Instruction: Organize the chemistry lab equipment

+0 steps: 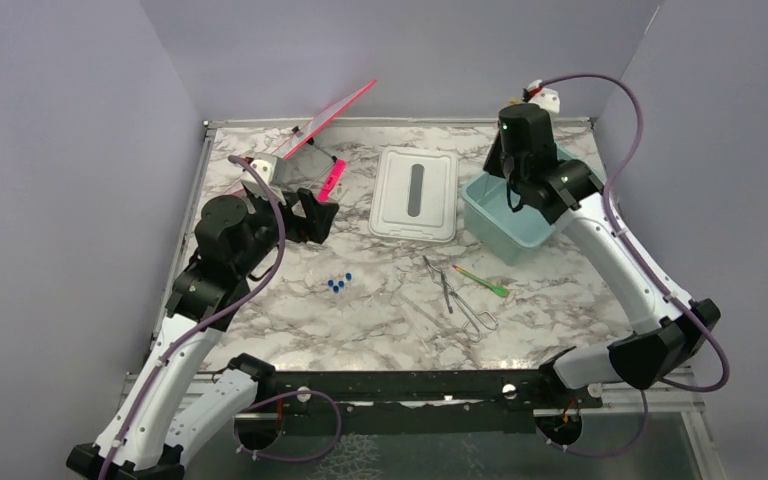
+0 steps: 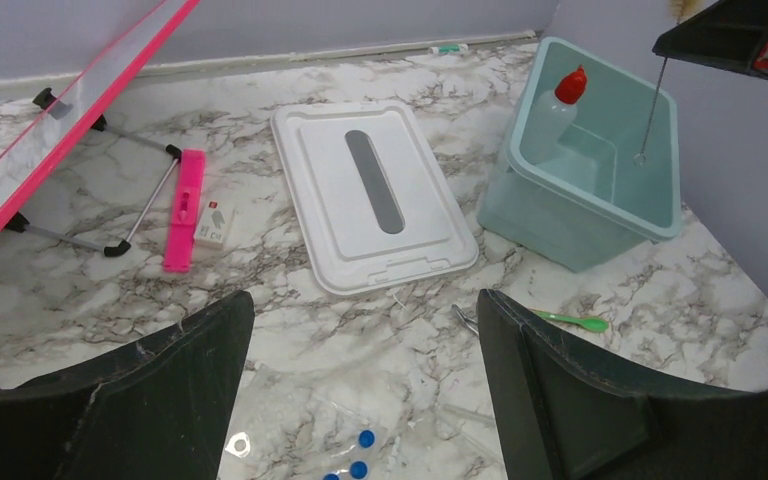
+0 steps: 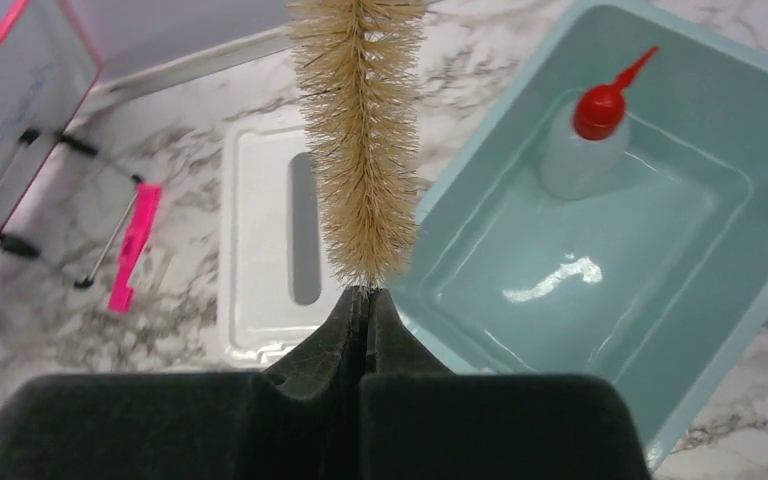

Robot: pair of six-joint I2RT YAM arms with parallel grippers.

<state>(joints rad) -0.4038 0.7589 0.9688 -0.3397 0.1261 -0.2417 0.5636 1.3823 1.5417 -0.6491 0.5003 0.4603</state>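
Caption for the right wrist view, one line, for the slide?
Right gripper shut on tan-bristled brush, held above the edge of the teal tub containing the white squeeze bottle.

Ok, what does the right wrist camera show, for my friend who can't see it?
The right hand pinches a tan-bristled brush. Behind it, a white squeeze bottle with a red nozzle sits in a teal tub, and a white lid lies on the marble table beside the tub.

White lid (image 1: 438, 195) flat on marble table (image 1: 380, 300) beside teal tub (image 1: 500, 238); pink-edged panel (image 1: 335, 110), perhaps stand, back-left.
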